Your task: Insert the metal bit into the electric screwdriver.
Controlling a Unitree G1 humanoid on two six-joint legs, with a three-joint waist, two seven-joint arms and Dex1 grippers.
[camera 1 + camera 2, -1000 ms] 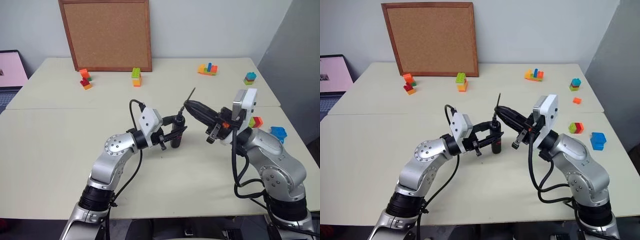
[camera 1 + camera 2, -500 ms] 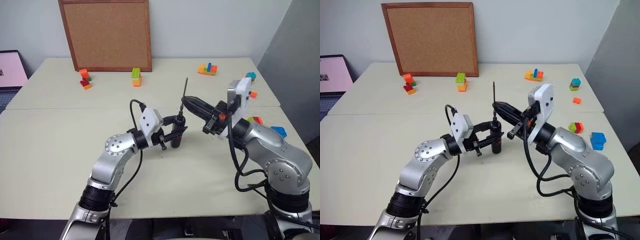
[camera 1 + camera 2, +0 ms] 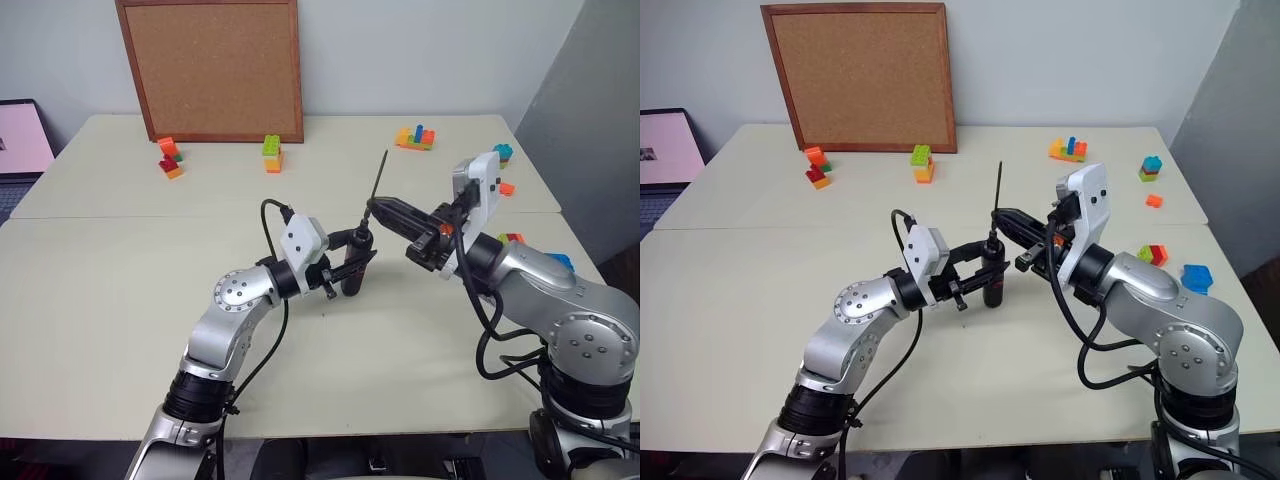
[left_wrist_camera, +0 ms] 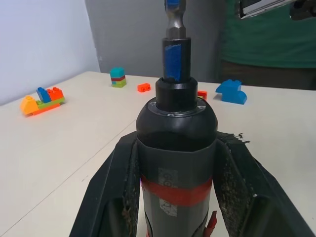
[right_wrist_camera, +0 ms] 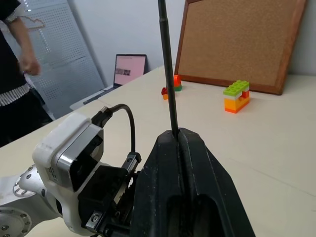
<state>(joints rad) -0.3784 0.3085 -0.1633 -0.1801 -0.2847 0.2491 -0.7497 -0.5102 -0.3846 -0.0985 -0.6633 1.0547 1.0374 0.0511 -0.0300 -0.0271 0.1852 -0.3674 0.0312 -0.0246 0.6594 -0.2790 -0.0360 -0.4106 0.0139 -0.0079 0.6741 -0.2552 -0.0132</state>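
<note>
Your left gripper [image 3: 352, 268] is clamped around the electric screwdriver [image 4: 176, 163], a smooth black cylinder with a glossy red band and a narrower collar at its top. It stands upright above the matte cream table [image 3: 120, 300], with the forearm reaching level toward the centre. In the left wrist view a short steel hex piece with a blue stripe sits in the collar.

Your right gripper [image 3: 378, 208] is pinched shut on the metal bit [image 3: 379, 176], a very thin, straight dark grey rod that sticks up from the fingertips, tilted slightly. The fingers point level toward the screwdriver, just above and beside its tip; you cannot tell whether they touch. Plastic brick stacks [image 3: 272, 153] lie near a wood-framed cork board [image 3: 212, 68].
</note>
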